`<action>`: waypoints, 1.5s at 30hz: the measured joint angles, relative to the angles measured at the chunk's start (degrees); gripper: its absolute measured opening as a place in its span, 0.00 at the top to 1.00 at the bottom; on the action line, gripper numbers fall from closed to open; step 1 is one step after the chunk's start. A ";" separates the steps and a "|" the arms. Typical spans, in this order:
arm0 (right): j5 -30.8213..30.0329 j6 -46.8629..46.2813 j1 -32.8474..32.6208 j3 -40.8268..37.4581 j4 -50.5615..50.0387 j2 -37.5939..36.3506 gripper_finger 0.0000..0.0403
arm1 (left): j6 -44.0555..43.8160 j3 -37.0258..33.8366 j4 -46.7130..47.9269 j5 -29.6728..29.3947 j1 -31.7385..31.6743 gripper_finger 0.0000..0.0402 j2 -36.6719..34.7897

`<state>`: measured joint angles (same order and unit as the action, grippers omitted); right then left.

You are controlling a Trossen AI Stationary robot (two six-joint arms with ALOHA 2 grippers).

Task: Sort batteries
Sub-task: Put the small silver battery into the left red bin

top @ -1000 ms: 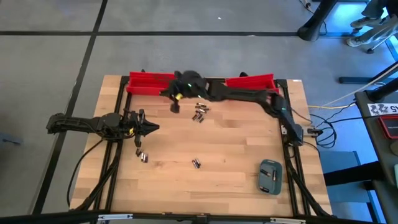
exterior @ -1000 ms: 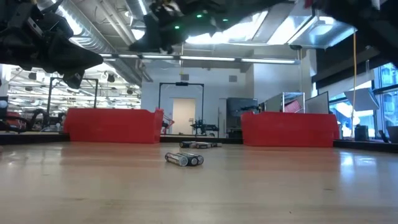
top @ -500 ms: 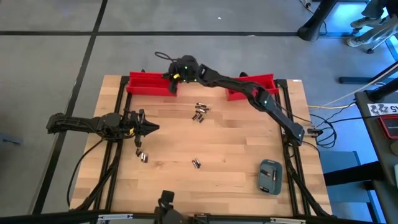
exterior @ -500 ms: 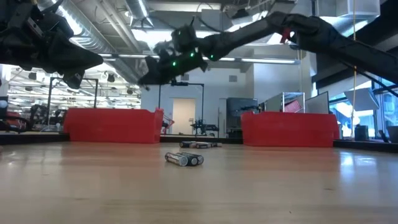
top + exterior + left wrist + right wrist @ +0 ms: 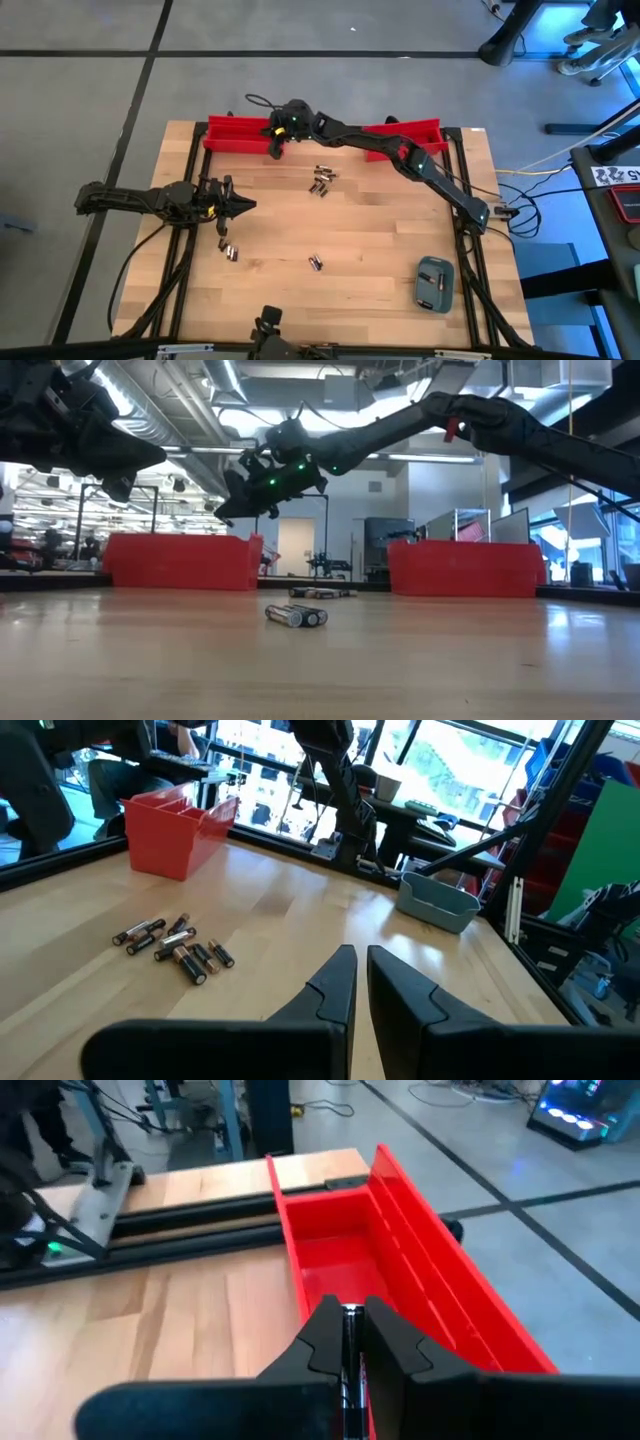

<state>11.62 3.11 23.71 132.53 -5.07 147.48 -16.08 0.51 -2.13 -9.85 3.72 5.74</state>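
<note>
My right gripper is closed on one battery, pinched between the two fingers with its long axis running forward along them, out toward the tips. In the high view the right gripper hangs over the right end of the left red bin at the far edge of the table. The wrist view shows the bin's open floor directly below and ahead of the tips, so in my judgement the release needs no further travel sideways; the cell lies lengthwise with the bin, which should let it drop clear of the walls.

My left gripper waits at the left side of the table, fingers nearly together and holding nothing.

Remaining batteries on the table: a cluster near the far centre, a group of three just near-side of the left gripper, and a pair at the centre. The left arm is nearer the group beside it.
</note>
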 joint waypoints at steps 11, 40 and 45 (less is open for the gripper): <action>-3.28 0.23 -0.26 0.00 -2.11 -0.82 0.96 | 0.00 0.00 0.00 -0.02 -0.02 0.95 0.00; -8.95 5.58 -18.51 -27.65 -15.23 -30.33 0.96 | 0.54 0.00 -0.07 -0.04 -0.06 0.95 0.02; -11.97 0.84 -21.27 -46.06 1.31 -38.71 0.96 | 3.07 0.00 -1.28 -0.10 -0.10 0.95 0.04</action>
<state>-0.34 3.95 2.44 86.47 -3.76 108.77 -13.01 0.51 -3.41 -9.95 3.62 5.78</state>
